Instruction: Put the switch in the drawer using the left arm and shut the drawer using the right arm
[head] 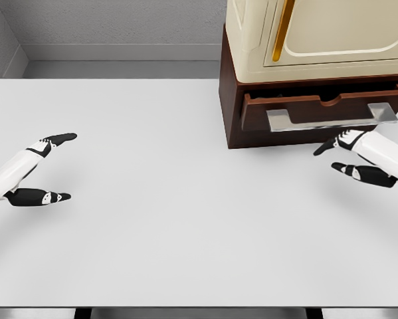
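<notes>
Drawer (318,106) ajar, contents hidden

Brightness: bright, even, diffuse.
Shadows: faint soft patches on the table (152,219) just under the left hand (36,174) fingers; darker band under the drawer (321,106), above the right hand (365,159) fingertips.
Glare: mild sheen on the drawer handle (331,117).
Focus: sharp throughout, no blur or edge distortion.

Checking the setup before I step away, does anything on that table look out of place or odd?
Yes. The drawer sits slightly open and askew under the cream cabinet, and no switch shows anywhere on the table. Both the left hand and right hand are empty.
</notes>
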You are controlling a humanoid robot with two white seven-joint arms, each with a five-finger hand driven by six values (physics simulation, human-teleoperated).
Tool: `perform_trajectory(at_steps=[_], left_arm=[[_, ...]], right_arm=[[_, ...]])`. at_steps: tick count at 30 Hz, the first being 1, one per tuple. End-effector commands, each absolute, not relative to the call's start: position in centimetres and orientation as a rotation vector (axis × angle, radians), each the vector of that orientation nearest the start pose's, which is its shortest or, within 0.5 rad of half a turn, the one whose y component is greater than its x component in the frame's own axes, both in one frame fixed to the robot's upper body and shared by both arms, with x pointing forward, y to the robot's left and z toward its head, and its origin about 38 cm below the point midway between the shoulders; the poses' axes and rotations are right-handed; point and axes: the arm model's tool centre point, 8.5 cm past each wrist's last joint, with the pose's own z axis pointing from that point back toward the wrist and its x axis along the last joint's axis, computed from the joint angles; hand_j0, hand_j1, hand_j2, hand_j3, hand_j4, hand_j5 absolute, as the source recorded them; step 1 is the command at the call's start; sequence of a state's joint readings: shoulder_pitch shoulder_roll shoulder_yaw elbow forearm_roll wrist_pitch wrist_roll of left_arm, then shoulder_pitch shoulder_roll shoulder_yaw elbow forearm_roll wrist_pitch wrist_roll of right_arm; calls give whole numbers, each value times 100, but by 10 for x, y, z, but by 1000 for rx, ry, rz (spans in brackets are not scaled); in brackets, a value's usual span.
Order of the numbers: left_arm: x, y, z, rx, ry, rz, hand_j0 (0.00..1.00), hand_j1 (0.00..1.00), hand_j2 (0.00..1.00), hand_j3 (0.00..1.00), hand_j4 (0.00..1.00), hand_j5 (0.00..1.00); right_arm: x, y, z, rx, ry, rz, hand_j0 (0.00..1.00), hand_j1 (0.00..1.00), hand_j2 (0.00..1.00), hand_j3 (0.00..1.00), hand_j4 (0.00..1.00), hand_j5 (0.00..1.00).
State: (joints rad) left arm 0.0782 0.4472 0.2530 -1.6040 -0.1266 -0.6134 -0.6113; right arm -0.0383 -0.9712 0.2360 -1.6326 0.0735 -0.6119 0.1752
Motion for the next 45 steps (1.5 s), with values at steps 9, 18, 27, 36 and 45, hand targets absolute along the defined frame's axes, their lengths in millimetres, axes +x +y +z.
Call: perform_trajectory(at_steps=[9, 18, 27, 36, 45], left_arm=[[319, 377, 147, 260, -1770, -1159, 100, 100, 100, 100, 100, 100], [319, 376, 147, 258, -1773, -1157, 100, 100, 100, 100, 100, 100], [319, 376, 147, 258, -1772, -1159, 100, 100, 100, 100, 100, 100], [319, 375, 146, 257, -1775, -1149, 100, 100, 100, 100, 100, 100], [319, 377, 144, 255, -1770, -1145, 100, 100, 100, 100, 100, 100]], right_arm=[[348, -361, 193, -263, -1768, 1488, 62, 62, 62, 62, 62, 62], [354, -350, 196, -251, -1804, 1482, 62, 62, 62, 62, 62, 62], [365, -344, 201, -253, -1823, 1488, 62, 62, 62, 62, 62, 62], [372, -341, 198, -251, -1828, 1476, 62, 62, 62, 62, 62, 62], [378, -331, 197, -245, -1842, 1489, 62, 62, 62, 62, 62, 62]])
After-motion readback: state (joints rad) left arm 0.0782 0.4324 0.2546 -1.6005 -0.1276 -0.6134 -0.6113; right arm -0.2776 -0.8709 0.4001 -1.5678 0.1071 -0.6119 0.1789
